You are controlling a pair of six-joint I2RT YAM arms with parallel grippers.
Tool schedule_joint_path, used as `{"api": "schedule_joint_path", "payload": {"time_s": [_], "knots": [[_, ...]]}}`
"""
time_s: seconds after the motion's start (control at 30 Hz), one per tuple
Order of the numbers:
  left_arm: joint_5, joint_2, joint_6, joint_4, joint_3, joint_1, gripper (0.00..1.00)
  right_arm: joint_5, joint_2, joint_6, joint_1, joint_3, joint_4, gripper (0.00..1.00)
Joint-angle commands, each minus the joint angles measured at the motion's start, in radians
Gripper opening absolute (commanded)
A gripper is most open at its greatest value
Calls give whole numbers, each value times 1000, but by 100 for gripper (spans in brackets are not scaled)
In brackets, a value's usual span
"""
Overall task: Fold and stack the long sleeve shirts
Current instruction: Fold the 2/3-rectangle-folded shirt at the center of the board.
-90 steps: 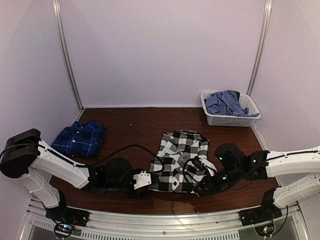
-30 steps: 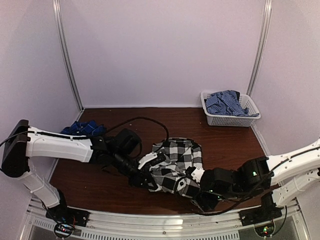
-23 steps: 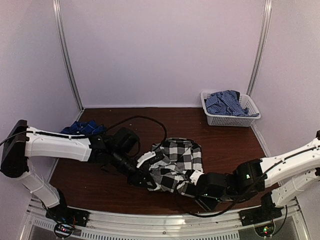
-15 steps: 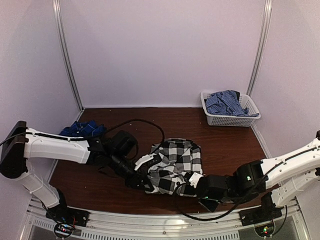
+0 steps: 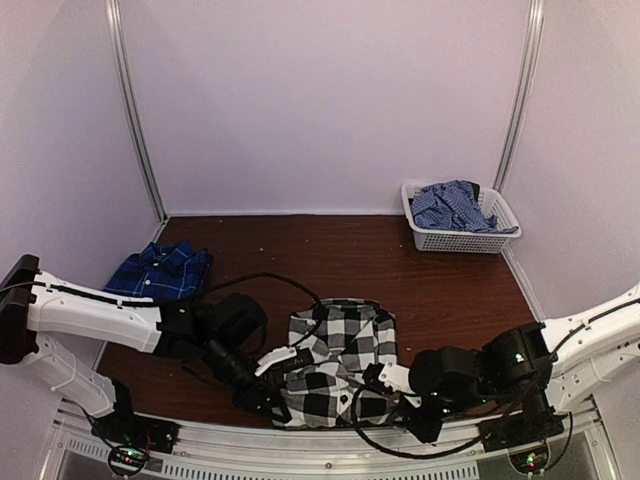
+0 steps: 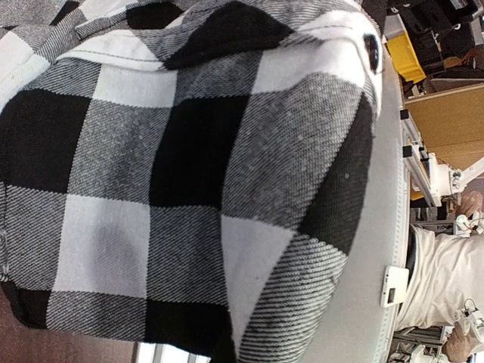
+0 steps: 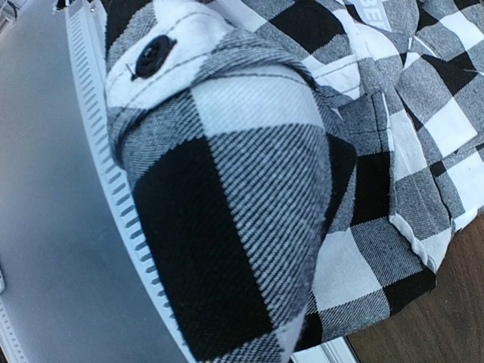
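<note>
Near edge first. The left claw [image 5: 278,398] and right claw [image 5: 378,392] both sit low at bottom centre of the top view, on the near hem of the black-and-white checked shirt [image 5: 335,365]. Their fingers are buried in cloth in both wrist views, which show mostly bunched checks [image 6: 189,174] [image 7: 249,189] right up against the lens. We read both claws as closed and clamped on that hem, left corner and right corner.

The shirt lies lower centre on the desk [image 5: 450,290], partly folded, with its near end hanging at the desk's front rail.

Step in hand, as we judge it: the hem grip for the lengthwise fold. The next move calls for lifting both corners together, level, and carrying them toward the far end. Uneven height would skew the fold.

Further back, the blue plaid shirt [image 5: 160,275] sits folded at middle left, the likely stack spot. Farthest, at upper right, the basket [image 5: 460,240] holds more blue checked cloth [image 5: 450,205].
</note>
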Motion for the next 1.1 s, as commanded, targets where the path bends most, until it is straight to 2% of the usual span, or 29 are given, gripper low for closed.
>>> {"api": "schedule_joint_path", "payload": {"time_s": [0.0,0.1,0.23,0.43,0.77,0.87,1.07], "knots": [[121,-24,-31,44,15,32,0,-100,-69,15,-24,-6,82,0],[194,-7,-13,75,42,95,0,-159,-100,1,-103,2,94,0],[263,47,24,78,97,184,0,-320,-123,-49,-289,-13,119,0],[360,146,50,95,220,293,0,-517,-58,-125,-539,-19,149,2],[423,285,50,138,323,439,12,-698,130,-248,-770,56,174,13],[431,337,34,164,338,469,12,-734,164,-253,-816,76,203,20],[445,440,24,194,388,511,4,-781,246,-280,-911,108,239,25]]}}
